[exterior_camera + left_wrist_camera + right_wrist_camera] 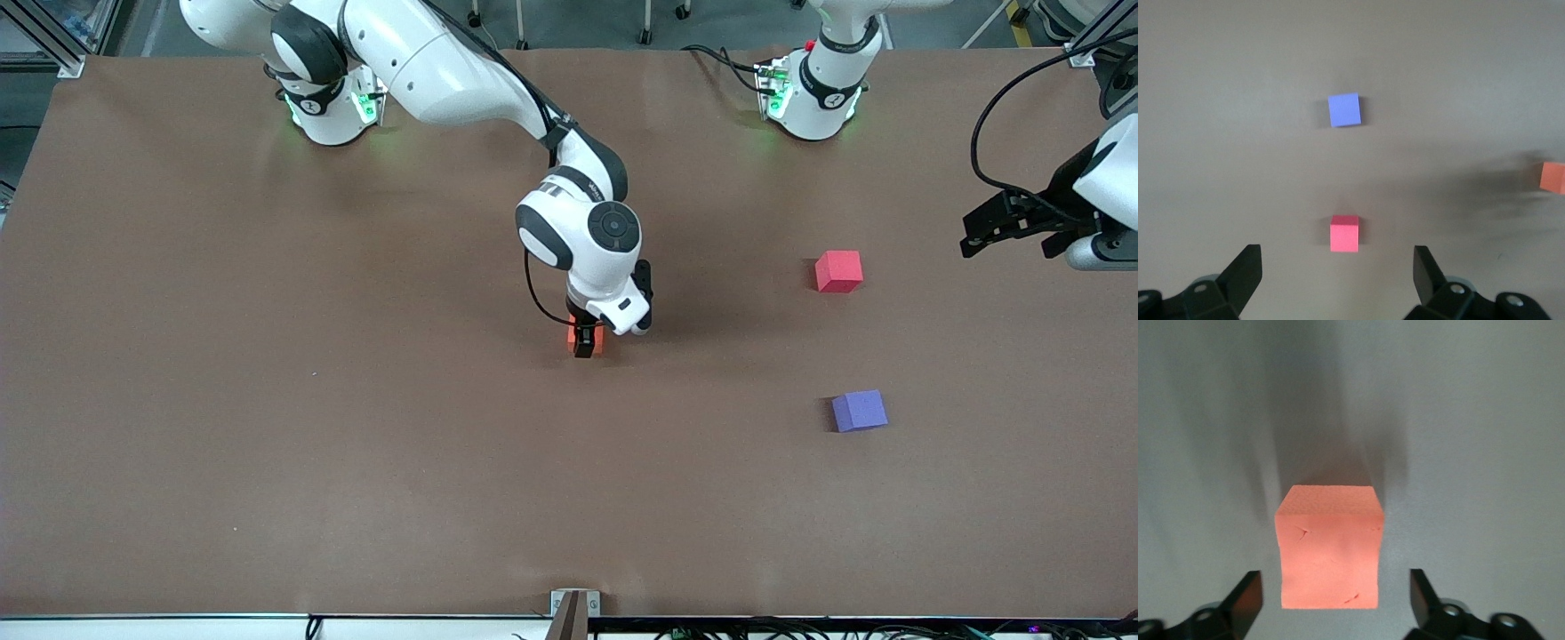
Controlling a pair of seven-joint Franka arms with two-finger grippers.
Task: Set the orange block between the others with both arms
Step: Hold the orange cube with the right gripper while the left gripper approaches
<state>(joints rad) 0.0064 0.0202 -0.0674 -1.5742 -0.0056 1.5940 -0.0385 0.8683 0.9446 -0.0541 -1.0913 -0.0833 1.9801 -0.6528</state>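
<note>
- The orange block [1329, 547] sits on the brown counter [356, 444] near its middle, toward the right arm's end compared with the two other cubes and well apart from both.
- In the right wrist view the block stands flat on the counter between the two black fingers [1245, 597]; a clear gap shows on each side of it, so neither finger touches it.
- The right gripper [584, 342] is down at the block with its fingers spread wide, holding nothing; in the front view only slivers of orange show on either side of it.
- The right arm [444, 62] reaches from its base at the top of the front view out over the counter's middle, wrist pointing down.
- The red-pink cube [838, 270] lies toward the left arm's end, farther from the front camera than the purple-blue cube [859, 411].
- These two cubes are well apart, with bare counter between them.
- The left gripper [1009, 222] hangs in the air at the left arm's end of the counter, fingers [1245, 270] wide open and empty.
- The left wrist view shows both cubes in line on the counter, with the orange block just at the picture's edge.
- The left arm [1102, 178] is moving there.
</note>
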